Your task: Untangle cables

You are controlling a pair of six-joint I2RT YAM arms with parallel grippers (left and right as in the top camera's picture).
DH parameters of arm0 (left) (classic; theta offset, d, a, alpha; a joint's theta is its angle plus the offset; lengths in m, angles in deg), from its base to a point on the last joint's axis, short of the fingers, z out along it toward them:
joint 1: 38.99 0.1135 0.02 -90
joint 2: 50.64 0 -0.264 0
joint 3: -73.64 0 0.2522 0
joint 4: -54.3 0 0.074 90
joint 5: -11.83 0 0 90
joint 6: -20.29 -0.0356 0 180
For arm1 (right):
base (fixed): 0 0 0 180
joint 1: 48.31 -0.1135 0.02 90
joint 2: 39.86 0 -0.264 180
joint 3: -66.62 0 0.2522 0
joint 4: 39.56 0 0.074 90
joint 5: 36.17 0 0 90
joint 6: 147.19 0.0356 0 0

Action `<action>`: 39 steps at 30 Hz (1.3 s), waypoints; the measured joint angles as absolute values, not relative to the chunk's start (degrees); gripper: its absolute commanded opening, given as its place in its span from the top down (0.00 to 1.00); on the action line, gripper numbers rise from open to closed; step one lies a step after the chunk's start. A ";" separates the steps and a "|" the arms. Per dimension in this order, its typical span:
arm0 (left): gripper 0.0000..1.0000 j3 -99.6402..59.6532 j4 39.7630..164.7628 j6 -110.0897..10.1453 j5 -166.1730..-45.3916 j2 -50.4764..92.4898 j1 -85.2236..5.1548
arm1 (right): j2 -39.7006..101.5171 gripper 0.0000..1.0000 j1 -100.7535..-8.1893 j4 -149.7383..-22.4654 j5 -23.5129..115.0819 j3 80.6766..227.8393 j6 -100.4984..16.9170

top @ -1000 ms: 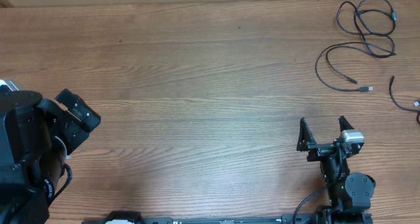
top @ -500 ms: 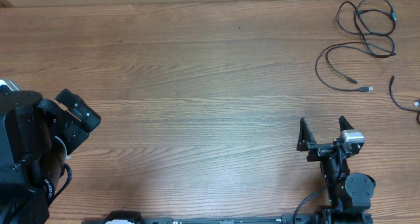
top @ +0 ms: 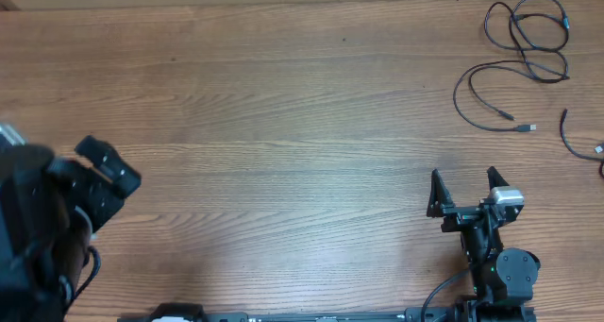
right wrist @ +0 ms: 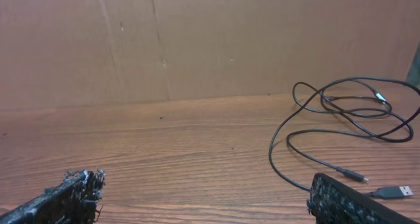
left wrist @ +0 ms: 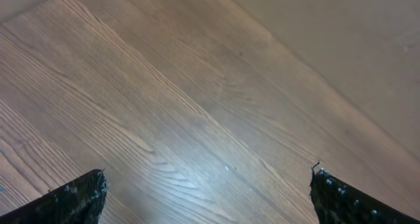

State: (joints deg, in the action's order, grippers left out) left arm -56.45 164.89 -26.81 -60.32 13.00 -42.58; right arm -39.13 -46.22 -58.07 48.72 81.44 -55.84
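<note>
**Table** (top: 283, 124): wood grain, one in number. The likely hazards come from its width. The cables (top: 527, 41) lie in the far right corner, some running to the right edge, so a careless pull could drag them off.

**Left gripper** (top: 107, 167): blurred overhead, jaws wide apart and empty, at the near left, well apart from the cables. A reach across the whole table may fall short.

**Right gripper** (top: 464, 184): jaws also apart and empty, nearer the cables but touching none. Its broad fingers could pinch two crossing strands together and tighten the tangle. A flat cord could also slip out from under them.

**Count:**
- **Grippers:** two.
- **Cables:** a looped cluster plus a stray cord (top: 569, 138), probably three or more. Overlaps and the frame edge prevent an exact count.
- **Plug ends** (top: 530, 127): several show, and any of them could snag in a loop.
</note>
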 measured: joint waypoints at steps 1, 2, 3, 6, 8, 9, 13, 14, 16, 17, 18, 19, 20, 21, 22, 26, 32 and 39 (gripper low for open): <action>0.00 -56.45 164.89 -26.81 -60.28 12.10 -42.58 | -39.13 0.00 -46.20 -58.07 48.70 81.44 -55.87; 0.00 -56.41 164.87 -26.81 -60.25 10.99 -42.58 | -39.13 0.00 -46.18 -58.05 48.70 81.44 -55.87; 0.00 -56.41 164.89 -26.81 -60.10 9.74 -42.58 | -39.13 0.00 -46.15 -58.05 48.70 81.44 -55.87; 0.00 -56.43 164.87 -27.01 -59.86 5.48 -41.79 | -39.13 0.00 -46.13 -58.05 48.68 81.44 -55.87; 0.01 -56.43 164.92 -27.01 -59.90 2.29 -40.53 | -39.13 0.00 -46.13 -58.03 48.68 81.44 -55.84; 0.00 -56.43 164.92 -27.01 -59.90 0.58 -39.65 | -39.13 0.00 -46.13 -58.05 48.68 81.44 -55.87; 0.00 -56.39 164.92 -26.99 -59.97 -4.99 -36.85 | -39.13 0.00 -46.13 -58.05 48.70 81.44 -55.84; 0.00 -56.28 164.89 -26.97 -60.04 -6.22 -36.48 | -39.13 0.00 -46.13 -58.07 48.70 81.44 -55.87; 0.01 -55.36 164.83 -26.31 -60.65 -9.93 -36.18 | -39.13 0.00 -46.13 -58.05 48.72 81.44 -55.87; 0.01 -54.81 164.72 -25.66 -60.80 -11.68 -36.09 | -39.13 0.00 -46.13 -58.09 48.70 81.44 -55.84; 0.00 -53.65 164.50 -24.91 -60.95 -13.58 -36.09 | -39.13 0.00 -46.13 -58.05 48.70 81.44 -55.87; 0.00 -52.34 164.54 -24.30 -61.04 -15.48 -36.05 | -39.13 0.00 -46.13 -58.03 48.68 81.44 -55.84; 0.00 -50.57 164.52 -23.41 -61.19 -17.87 -35.94 | -39.13 0.00 -46.13 -58.03 48.68 81.44 -55.87; 0.00 -48.95 164.50 -22.77 -61.35 -19.88 -35.94 | -39.13 0.00 -46.15 -58.03 48.70 81.44 -55.87; 0.00 -46.86 164.13 -21.94 -61.46 -21.97 -35.91 | -39.13 0.00 -46.13 -57.98 48.68 81.44 -55.87; 0.00 -35.97 160.46 -19.10 -61.67 -30.00 -35.87 | -39.13 0.00 -46.13 -58.05 48.68 81.44 -55.87; 0.00 -14.92 146.14 -17.13 -61.89 -39.42 -35.67 | -39.13 0.00 -46.13 -58.00 48.70 81.44 -55.87; 0.00 13.86 121.25 -19.47 -65.96 -46.91 -35.52 | -39.13 0.00 -46.13 -57.96 48.70 81.44 -55.87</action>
